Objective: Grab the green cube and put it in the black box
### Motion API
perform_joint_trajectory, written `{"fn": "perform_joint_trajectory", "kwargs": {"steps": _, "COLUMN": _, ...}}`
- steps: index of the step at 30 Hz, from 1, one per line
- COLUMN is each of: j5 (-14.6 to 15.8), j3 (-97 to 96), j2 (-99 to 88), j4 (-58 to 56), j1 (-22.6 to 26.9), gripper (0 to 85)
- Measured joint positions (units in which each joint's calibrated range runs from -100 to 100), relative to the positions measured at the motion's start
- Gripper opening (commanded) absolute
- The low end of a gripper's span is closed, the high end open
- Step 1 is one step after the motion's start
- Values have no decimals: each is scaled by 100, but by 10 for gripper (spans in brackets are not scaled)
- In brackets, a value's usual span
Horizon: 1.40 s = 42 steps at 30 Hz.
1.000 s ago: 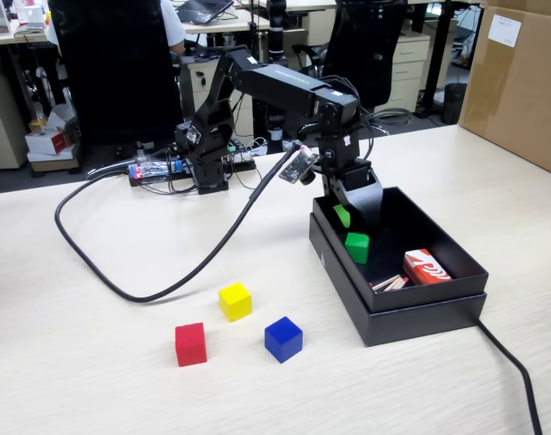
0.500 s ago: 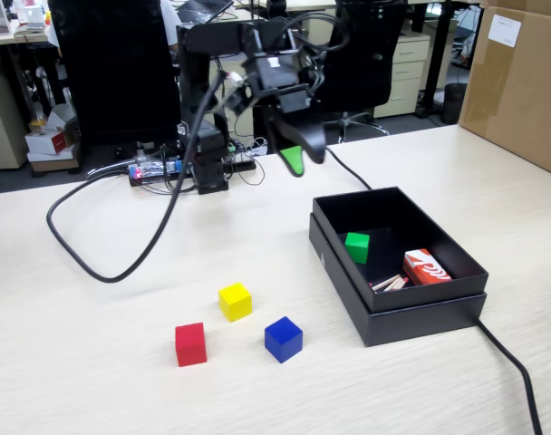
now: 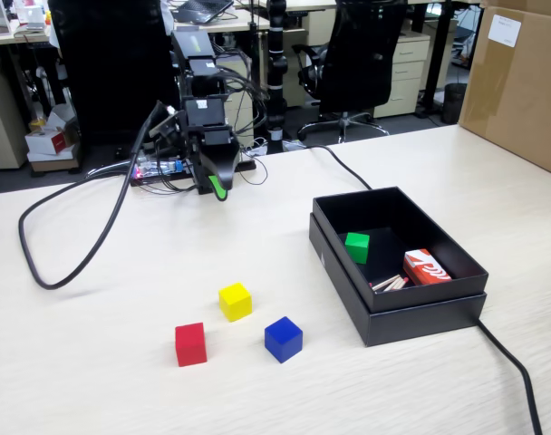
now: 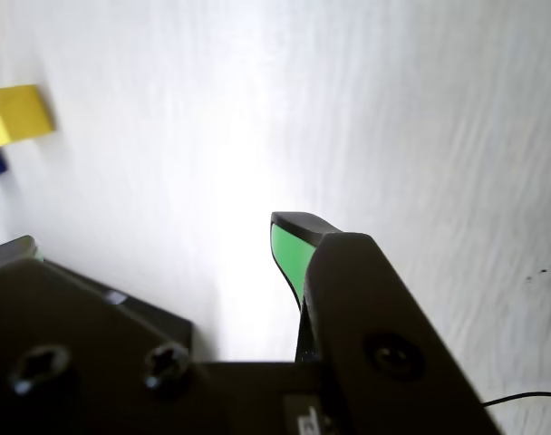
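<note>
Inside the black box [image 3: 395, 313], your green cube [image 3: 357, 246] sits against the left wall, tilted on an edge (no long axis); your gripper [image 3: 219, 191] holds nothing, jaws open.

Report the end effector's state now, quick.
End effector: holds nothing; it is open, since both green-tipped jaws show, set wide apart. The green cube already lies in the black box.
</note>
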Motion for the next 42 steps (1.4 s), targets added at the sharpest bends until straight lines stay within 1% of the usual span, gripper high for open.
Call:
{"fn": "perform_joint_trajectory", "kwargs": {"steps": 3, "j5": -10, "j3": -548, "j2": -168, "j4": 101, "j1": -34, "gripper": 524}}
{"fn": "perform_joint_trajectory", "kwargs": {"steps": 6, "j5": -39, "j3": -1214, "j2": -168, "j4": 503, "j1": -83, "gripper": 521}}
{"fn": "perform_joint_trajectory", "kwargs": {"steps": 10, "j5": -195, "j3": -1963, "j2": -181, "j4": 1688, "j1": -147, "gripper": 519}}
{"fn": "perform_joint_trajectory", "kwargs": {"steps": 16, "j5": -308, "j3": -2793, "j2": -246, "j4": 3051, "j1": -176, "gripper": 523}}
{"fn": "perform_joint_trajectory", "kwargs": {"steps": 20, "j5": -469, "j3": -3414, "j2": -285, "j4": 4104, "j1": -278, "gripper": 524}}
{"fn": "perform_joint_trajectory", "kwargs": {"steps": 32, "j5": -669, "j3": -3551, "j2": -285, "j4": 4197, "j1": -278, "gripper": 497}}
{"fn": "perform_joint_trajectory", "kwargs": {"steps": 42, "j5": -689, "j3": -3551, "j2": -285, "j4": 4197, "j1": -274, "gripper": 497}}
